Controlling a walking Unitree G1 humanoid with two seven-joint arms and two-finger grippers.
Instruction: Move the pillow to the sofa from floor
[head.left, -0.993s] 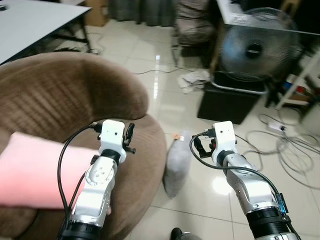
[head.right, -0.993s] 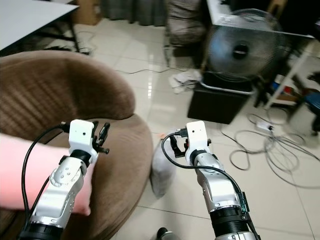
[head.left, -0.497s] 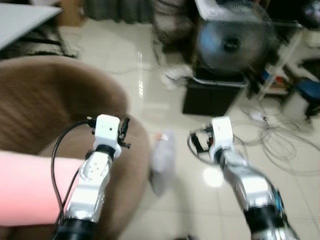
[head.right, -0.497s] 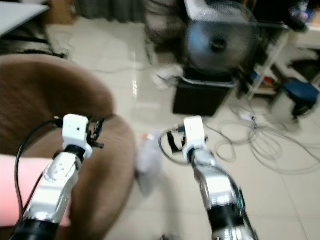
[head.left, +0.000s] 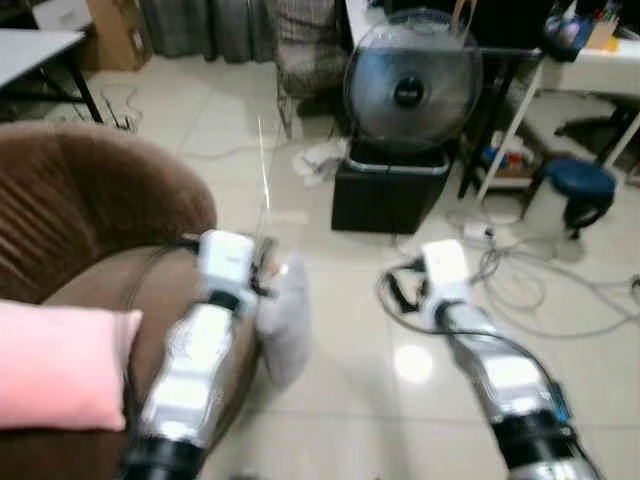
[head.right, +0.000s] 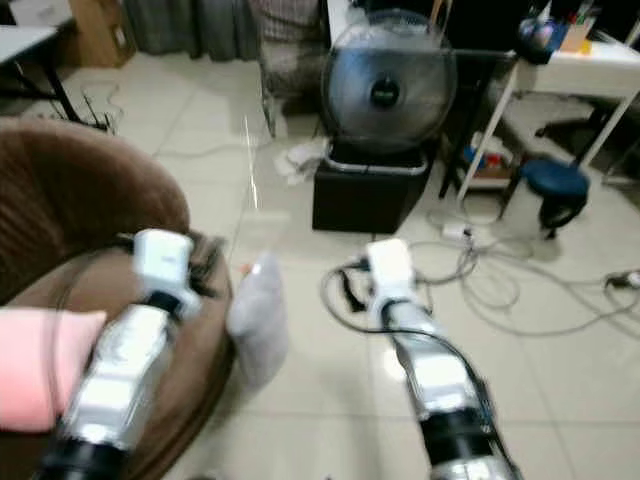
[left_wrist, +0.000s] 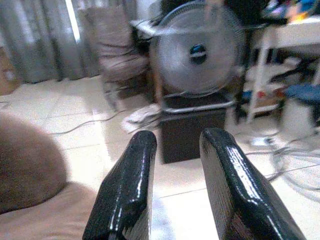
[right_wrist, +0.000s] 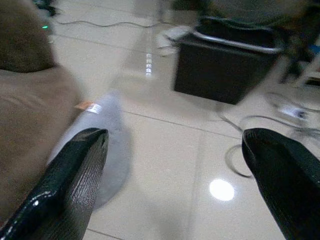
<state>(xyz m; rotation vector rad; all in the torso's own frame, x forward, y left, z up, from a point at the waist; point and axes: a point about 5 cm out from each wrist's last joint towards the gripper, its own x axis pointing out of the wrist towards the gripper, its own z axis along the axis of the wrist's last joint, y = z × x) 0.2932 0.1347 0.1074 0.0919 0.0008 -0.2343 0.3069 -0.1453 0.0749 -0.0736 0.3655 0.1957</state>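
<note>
My view has swung right since a second ago. The grey pillow (head.right: 258, 318) lies on the floor at centre, leaning against the sofa (head.right: 60, 200). Right gripper (right_wrist: 175, 175) spread wide, left gripper (left_wrist: 172, 185) narrowly parted, both empty; I'm lining up.

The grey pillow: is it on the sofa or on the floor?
On the floor: the grey pillow stands on the tiles, leaning against the brown sofa.

No readable text, brand or number anywhere; the badge at the fan's (head.left: 408, 80) hub is a blurred dark disc; the small tag on the grey pillow (right_wrist: 102, 142) is too blurred to read.
</note>
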